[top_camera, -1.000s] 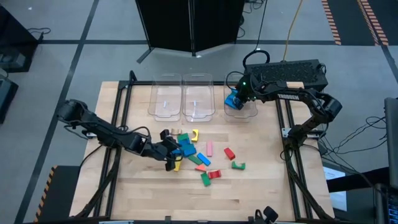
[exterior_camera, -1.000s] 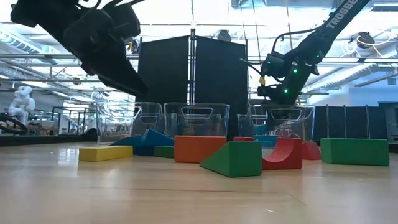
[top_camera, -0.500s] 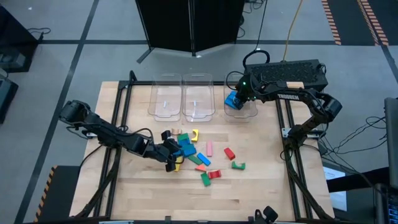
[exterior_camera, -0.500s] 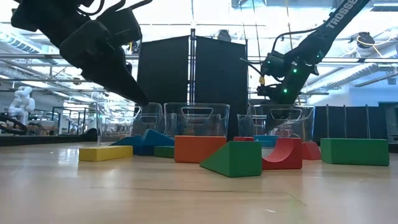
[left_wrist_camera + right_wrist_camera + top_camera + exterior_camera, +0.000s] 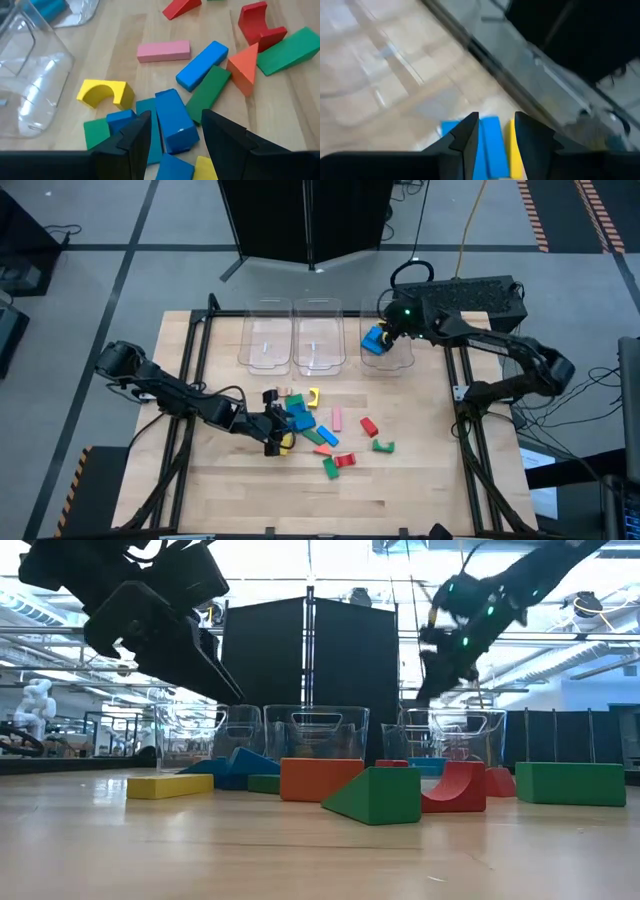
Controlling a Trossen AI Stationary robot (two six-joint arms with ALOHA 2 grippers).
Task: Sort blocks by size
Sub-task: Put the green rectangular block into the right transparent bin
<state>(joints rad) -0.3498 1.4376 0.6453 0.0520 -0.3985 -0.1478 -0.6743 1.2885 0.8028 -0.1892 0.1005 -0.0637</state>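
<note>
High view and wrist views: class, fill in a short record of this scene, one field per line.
left gripper: open, hovering over the block pile
block under it: blue block, leaning on other blocks
right gripper: open, above the rightmost bin
in that bin: blue and yellow blocks
other two bins: no blocks visible

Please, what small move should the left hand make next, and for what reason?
Probably it should lower straight down and close. In the left wrist view the left hand hangs open over the pile, with a blue block lying between its fingers, not yet gripped. The right hand is above the right bin, so the pile is free.
</note>
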